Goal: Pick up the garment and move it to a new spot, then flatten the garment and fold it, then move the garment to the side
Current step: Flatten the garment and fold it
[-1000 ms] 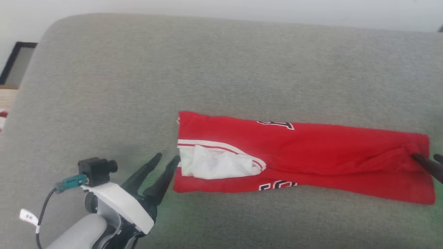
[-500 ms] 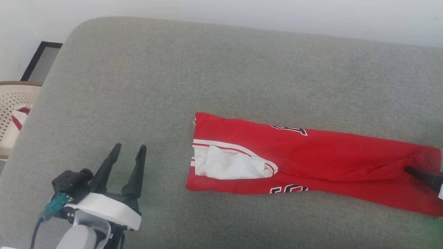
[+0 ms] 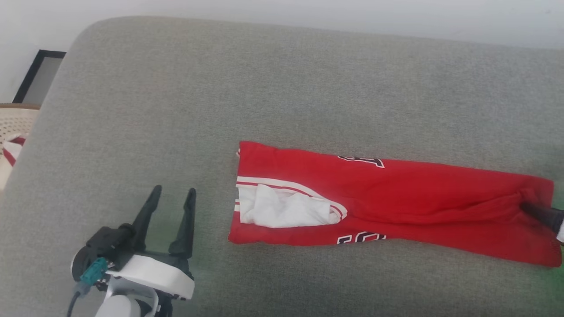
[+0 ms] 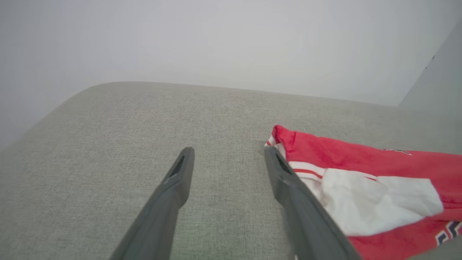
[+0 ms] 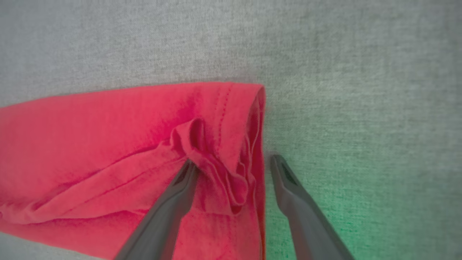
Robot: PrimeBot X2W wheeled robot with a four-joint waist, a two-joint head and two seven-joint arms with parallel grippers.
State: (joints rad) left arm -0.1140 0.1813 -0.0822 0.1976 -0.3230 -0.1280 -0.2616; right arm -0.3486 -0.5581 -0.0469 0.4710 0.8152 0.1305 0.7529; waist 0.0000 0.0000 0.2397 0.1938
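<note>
Red garment (image 3: pixel 418 198) stretched 9-to-3 o'clock across grey cushion (image 3: pixel 282 88), right gripper (image 5: pixel 232 162) spread wide astride its 3 o'clock hem and nearer, left gripper (image 3: pixel 174 190) likewise spread, parked clear toward 8 o'clock of the opposite end.

Bare grey cushion (image 3: pixel 282 88) stretched across the top half of the head view and along the bottom, leaving room to pass. The garment (image 3: pixel 396 198) barred the middle, from center to right edge. My left gripper (image 3: pixel 174 189), fingers spread, hung over open cushion just left of it. A basket (image 3: pixel 15 121) flanked the far left.
</note>
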